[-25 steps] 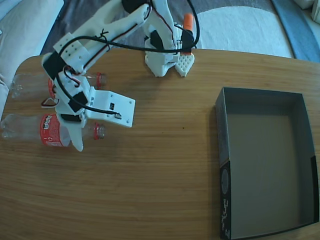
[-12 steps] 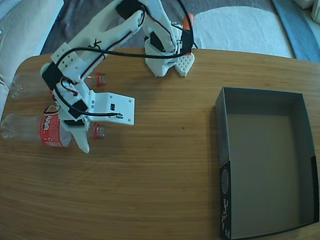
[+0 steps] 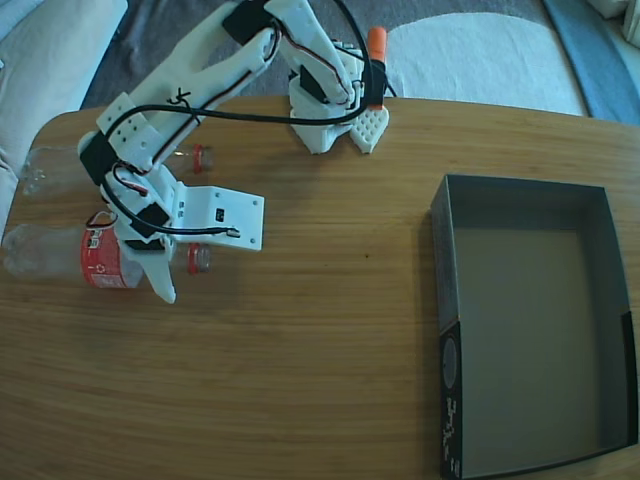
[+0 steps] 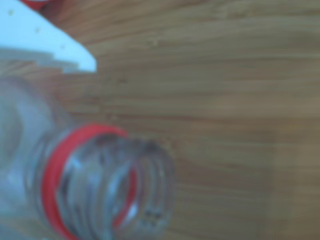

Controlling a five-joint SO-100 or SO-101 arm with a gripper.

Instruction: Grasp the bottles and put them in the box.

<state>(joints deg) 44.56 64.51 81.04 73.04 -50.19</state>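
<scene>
The table point(image 3: 330, 330) is striped brown wood. The box point(image 3: 530, 320) is grey inside with dark walls and white print; across the table from it, clear bottles point(image 3: 95, 258) wear red labels.

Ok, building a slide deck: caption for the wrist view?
Blurred close-up of a clear bottle's uncapped neck, red ring, lying on the wooden table.

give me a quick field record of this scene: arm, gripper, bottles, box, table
arm: white, reaching to the table's left side in the fixed view
gripper: down over the near bottle, open
near bottle: lying flat, red label, no cap, threads visible in the wrist view
far bottle: lying flat, no cap
box: open, no bottles inside
table: wood
</scene>
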